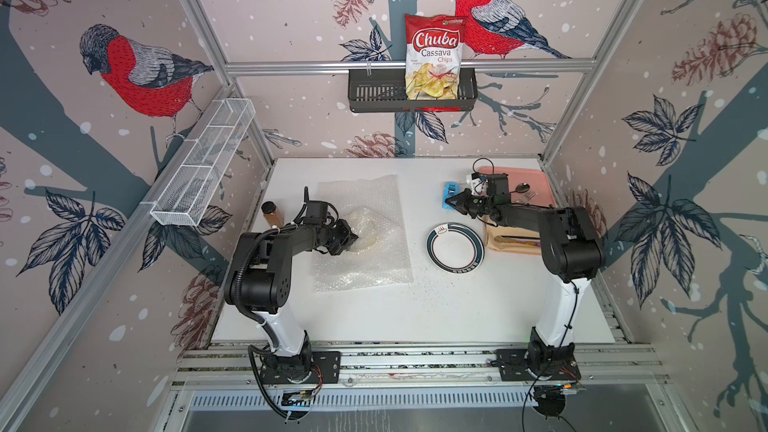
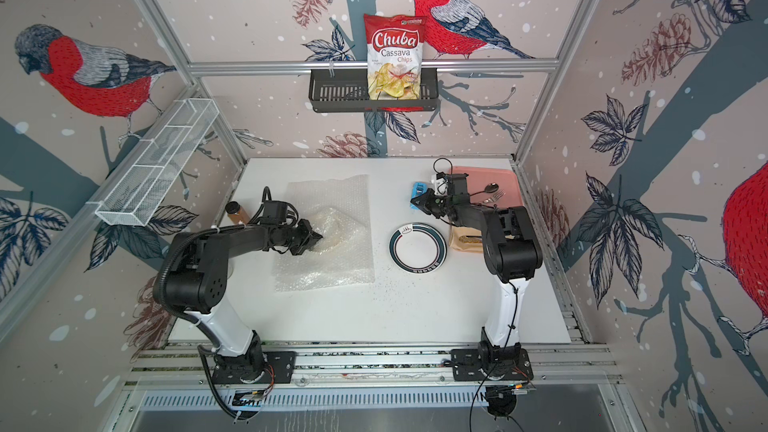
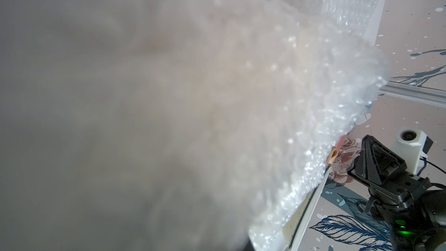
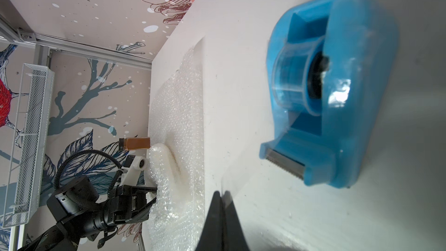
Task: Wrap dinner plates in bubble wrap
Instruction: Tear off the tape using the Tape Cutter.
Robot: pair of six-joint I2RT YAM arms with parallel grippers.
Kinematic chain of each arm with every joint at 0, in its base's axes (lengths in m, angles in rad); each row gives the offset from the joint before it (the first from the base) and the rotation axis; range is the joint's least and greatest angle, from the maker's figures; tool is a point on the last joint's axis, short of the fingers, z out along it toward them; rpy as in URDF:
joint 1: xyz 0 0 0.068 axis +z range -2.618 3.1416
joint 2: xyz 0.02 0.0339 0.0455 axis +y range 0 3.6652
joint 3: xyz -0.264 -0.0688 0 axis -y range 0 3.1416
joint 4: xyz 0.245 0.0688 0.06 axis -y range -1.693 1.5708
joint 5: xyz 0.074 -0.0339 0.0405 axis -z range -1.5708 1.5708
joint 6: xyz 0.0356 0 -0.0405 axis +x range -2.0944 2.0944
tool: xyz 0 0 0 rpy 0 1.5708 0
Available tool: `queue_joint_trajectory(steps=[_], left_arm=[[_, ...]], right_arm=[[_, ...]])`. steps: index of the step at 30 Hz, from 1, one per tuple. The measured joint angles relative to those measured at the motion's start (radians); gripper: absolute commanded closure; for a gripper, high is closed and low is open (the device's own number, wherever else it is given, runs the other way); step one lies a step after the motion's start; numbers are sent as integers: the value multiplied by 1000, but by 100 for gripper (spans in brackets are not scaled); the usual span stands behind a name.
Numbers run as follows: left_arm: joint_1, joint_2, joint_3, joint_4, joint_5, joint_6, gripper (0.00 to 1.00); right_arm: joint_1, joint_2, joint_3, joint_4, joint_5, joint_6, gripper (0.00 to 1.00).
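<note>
The bubble wrap [image 1: 374,272] lies on the left half of the white surface [image 1: 415,313], with part of it gathered into a mound over a cream plate [image 1: 365,243] that shows only dimly through the film. The left gripper [image 1: 353,238] sits at the edge of that mound with its jaws pressed together. Whether any film is caught between them cannot be told, since the left wrist view is filled with blurred wrap. A second white-centred plate [image 1: 455,248] with a dark teal rim lies bare on the surface to the right of the sheet, just beside a tan napkin [image 1: 509,241]. Farther back, the right gripper [image 4: 220,197] is closed at the mouth of a blue tape dispenser [image 4: 337,92], pinching the end of a strip of clear tape [image 4: 246,172] that runs faintly from the cutter to its tips. A pink tray [image 1: 536,180] sits behind the right arm, and a brown jar [image 1: 272,213] stands at the left edge.
</note>
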Motion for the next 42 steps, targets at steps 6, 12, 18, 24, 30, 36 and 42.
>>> queue_joint_trajectory(steps=[6, 12, 18, 24, 30, 36, 42], left_arm=[[4, -11, -15, 14, -1, 0, 100], [7, -18, -24, 18, -1, 0, 100], [10, -18, -29, 24, 3, 0, 100], [11, -14, -28, 29, 11, 0, 100], [13, -9, -20, 18, 15, 0, 100], [16, -8, -13, 8, 17, 0, 100], [18, -9, -13, 7, 18, 0, 100]], right_arm=[[22, -36, -6, -69, 26, -10, 99], [19, 3, -19, -97, 41, -18, 99], [12, 71, 33, -173, 90, -23, 100], [19, 95, 89, -274, 180, -47, 100], [31, 72, 71, -303, 266, -48, 100], [19, 27, -14, -266, 319, -42, 100], [16, 5, -61, -228, 345, -18, 100]])
